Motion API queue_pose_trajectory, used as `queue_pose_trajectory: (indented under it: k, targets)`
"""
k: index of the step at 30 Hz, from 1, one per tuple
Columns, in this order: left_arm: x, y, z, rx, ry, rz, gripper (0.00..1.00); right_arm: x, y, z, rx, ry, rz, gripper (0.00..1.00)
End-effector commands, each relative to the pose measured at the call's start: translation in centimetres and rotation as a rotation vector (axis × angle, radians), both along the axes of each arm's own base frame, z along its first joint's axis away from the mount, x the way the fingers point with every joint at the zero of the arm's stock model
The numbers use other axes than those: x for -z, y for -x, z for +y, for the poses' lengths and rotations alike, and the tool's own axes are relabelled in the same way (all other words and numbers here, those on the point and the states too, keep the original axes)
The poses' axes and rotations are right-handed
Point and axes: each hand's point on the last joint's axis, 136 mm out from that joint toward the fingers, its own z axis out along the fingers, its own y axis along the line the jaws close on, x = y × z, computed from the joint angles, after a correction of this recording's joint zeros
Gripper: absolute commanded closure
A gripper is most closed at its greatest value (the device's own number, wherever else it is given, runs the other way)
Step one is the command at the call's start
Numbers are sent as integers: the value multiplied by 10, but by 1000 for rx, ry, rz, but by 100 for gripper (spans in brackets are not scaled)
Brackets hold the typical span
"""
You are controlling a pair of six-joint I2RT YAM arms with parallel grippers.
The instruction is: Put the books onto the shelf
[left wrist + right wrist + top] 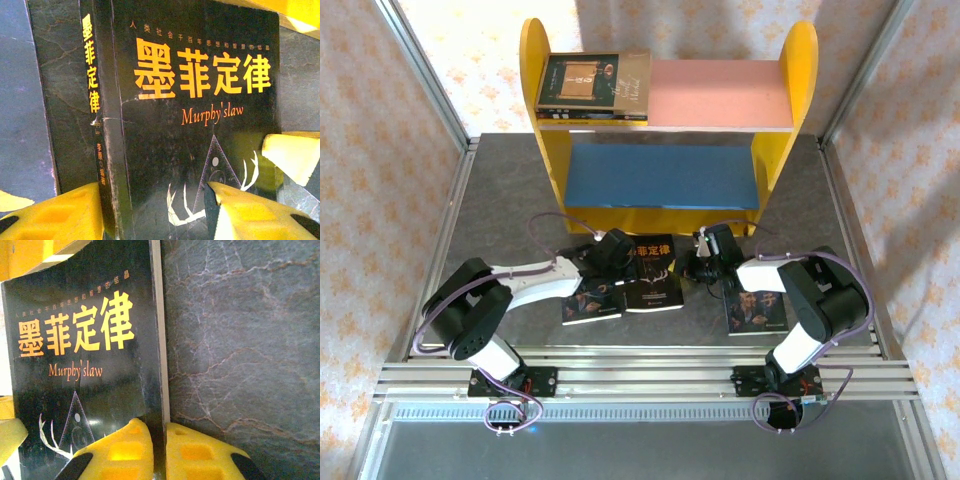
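A black book with antlers (655, 272) lies flat on the table in front of the shelf (800, 60). My left gripper (618, 262) is open at its spine. In the left wrist view, that gripper (152, 189) has one finger beside the spine and the other over the cover (200, 100). My right gripper (700, 268) is at the book's right edge. In the right wrist view, it (156, 425) is shut, one finger over the cover (85, 340) and one over the table. Two dark books (588, 303) (757, 312) lie flat near the arms. A dark book (578, 82) and a tan one (632, 85) rest on the pink board.
The shelf's blue lower board (665, 178) is bare, as is the right part of the pink board (720, 92). Metal posts and patterned walls (380, 150) close in the table on both sides. A rail (640, 380) runs along the near edge.
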Motion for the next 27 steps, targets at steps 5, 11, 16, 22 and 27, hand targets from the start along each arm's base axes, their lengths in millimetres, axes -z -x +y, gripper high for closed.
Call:
queue_pose_trajectory:
  k: [5,11,16,22,27]
  targets:
    - [-74,4,-80,213,400,-125,53,63,48,-34,34,198,231,88]
    - [-72,4,-77,205,405,-124,57,63,49,-34,35,193,232,86]
    - [-72,4,-75,198,396,-127,59,63,51,-36,38,195,229,84]
    - [-50,0,-45,133,164,-80,66,62,52,-37,41,199,228,82]
    - [-47,-2,-31,106,72,-79,69,61,51,-38,44,202,222,71]
